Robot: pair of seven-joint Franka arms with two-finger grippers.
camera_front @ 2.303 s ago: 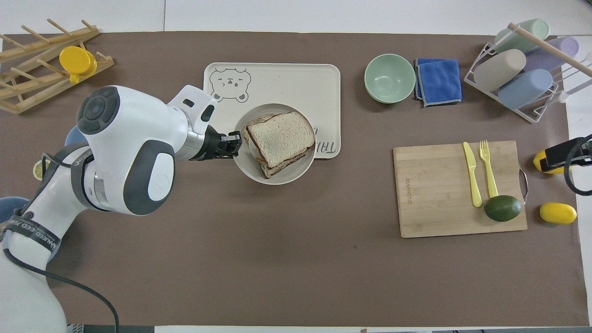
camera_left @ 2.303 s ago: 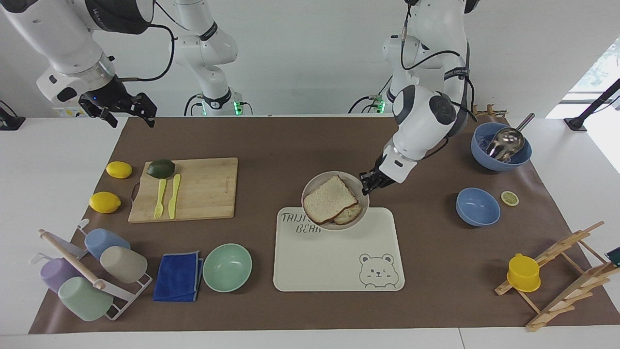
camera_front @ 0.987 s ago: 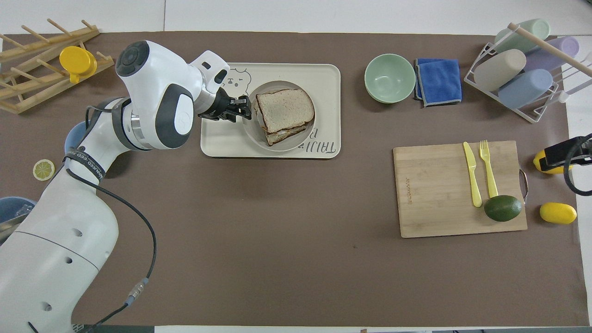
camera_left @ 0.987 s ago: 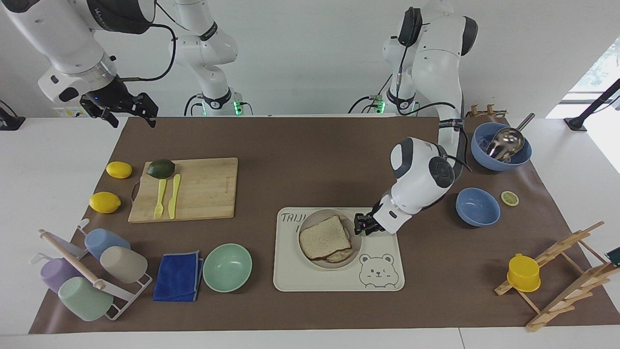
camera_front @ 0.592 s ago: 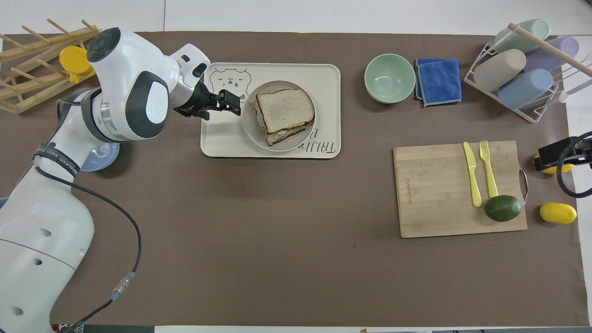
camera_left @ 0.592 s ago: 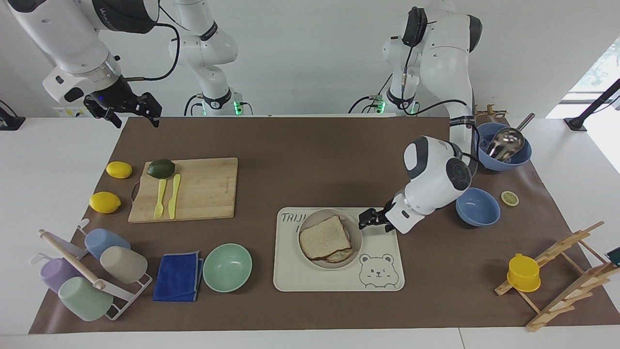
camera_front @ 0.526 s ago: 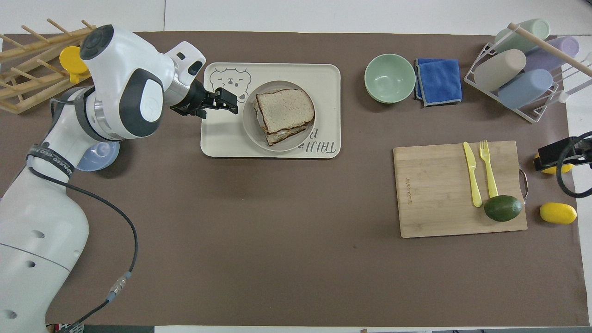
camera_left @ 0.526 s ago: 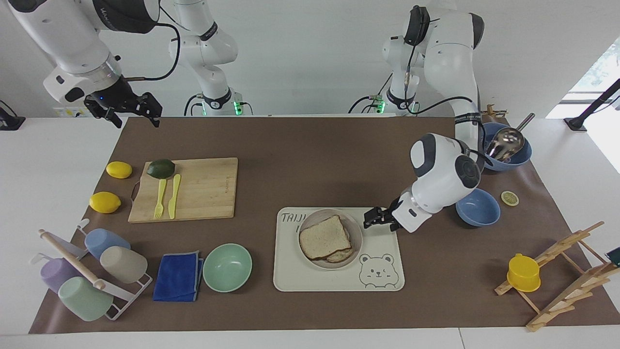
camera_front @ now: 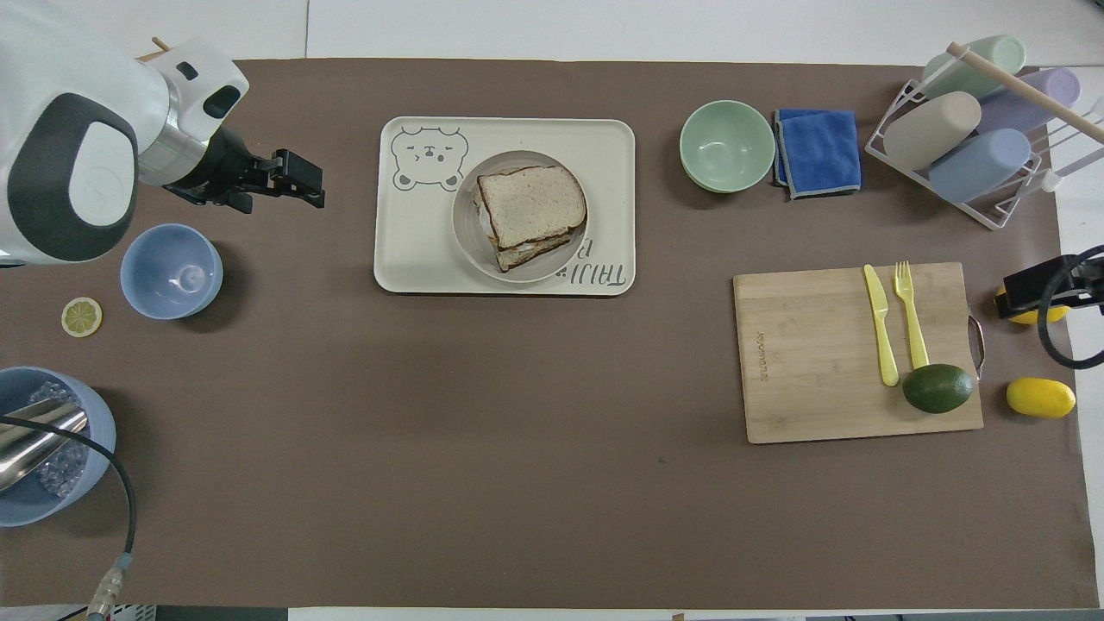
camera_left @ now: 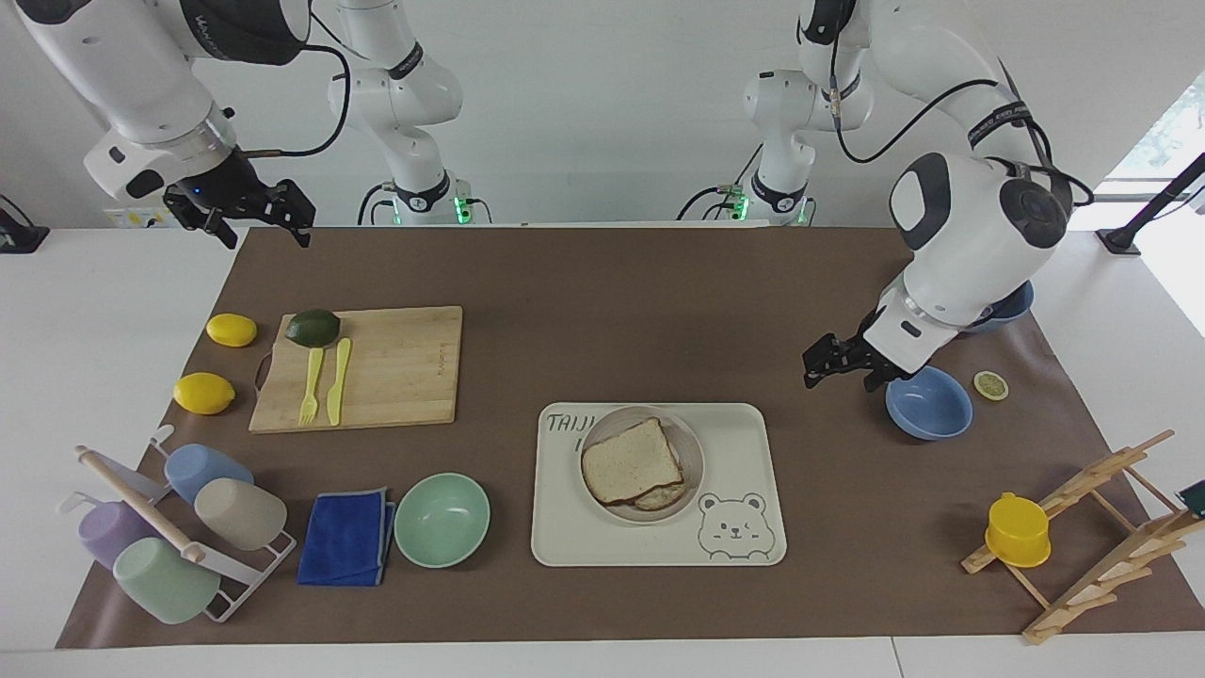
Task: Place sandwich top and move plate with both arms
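Observation:
The sandwich top [camera_left: 629, 460] lies on the stacked sandwich on the plate [camera_left: 695, 450]. The plate stands in the middle of the cream bear-print tray [camera_left: 744, 443]. In the overhead view the sandwich top [camera_front: 530, 205] sits on the plate [camera_front: 466, 246] on the tray [camera_front: 414, 254]. My left gripper [camera_left: 813, 362] is open and empty. It is raised over the brown mat beside the tray, toward the left arm's end, and it also shows in the overhead view [camera_front: 309, 181]. My right gripper [camera_left: 256, 229] is open and waits high over the mat's corner, above a lemon [camera_front: 1031, 293].
A cutting board [camera_left: 395, 367] holds an avocado, a yellow fork and a knife; two lemons [camera_left: 203, 393] lie beside it. A mint bowl [camera_left: 441, 519], a blue cloth and a cup rack stand farther out. Blue bowls [camera_left: 928, 402], a lemon slice and a wooden rack with a yellow cup are at the left arm's end.
The left gripper carried the plate from the tray's edge onto its middle, let go, and pulled away upward toward the left arm's end. The right arm barely moved.

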